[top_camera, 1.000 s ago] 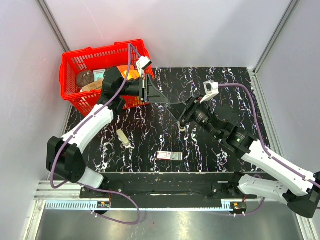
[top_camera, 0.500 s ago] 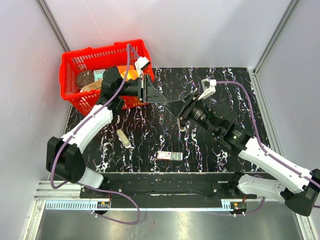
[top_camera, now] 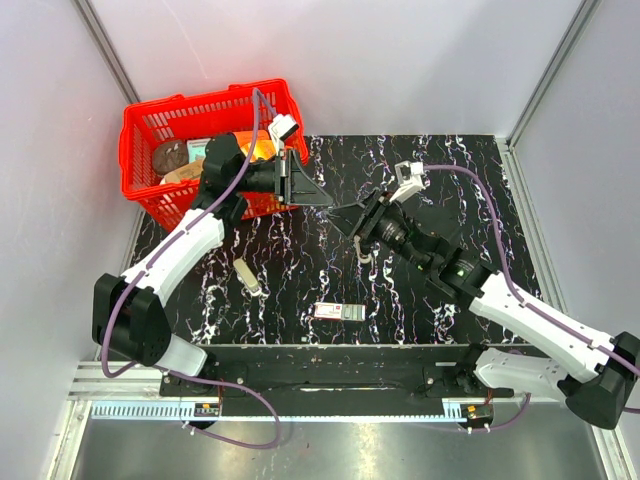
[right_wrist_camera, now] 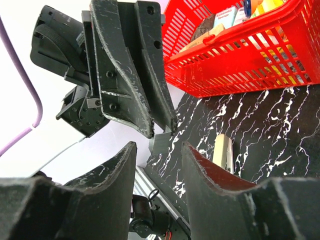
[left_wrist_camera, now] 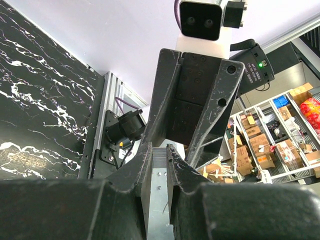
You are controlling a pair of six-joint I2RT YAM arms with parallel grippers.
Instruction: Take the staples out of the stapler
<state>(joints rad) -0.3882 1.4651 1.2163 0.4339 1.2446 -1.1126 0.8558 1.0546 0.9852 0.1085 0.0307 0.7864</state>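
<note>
Black marbled table carries, nearest the arms, a flat white box and a little beyond it the stapler, lying flat beside the left forearm and well apart from both hands. Further out, the right hand, fingers apart and empty, has slid leftward until it nearly meets the left hand, which is pinched together with a small grey bit at its tips that I can't identify. Behind stands a red basket; it looks like a mid-air hand-over, the stapler itself untouched.
</note>
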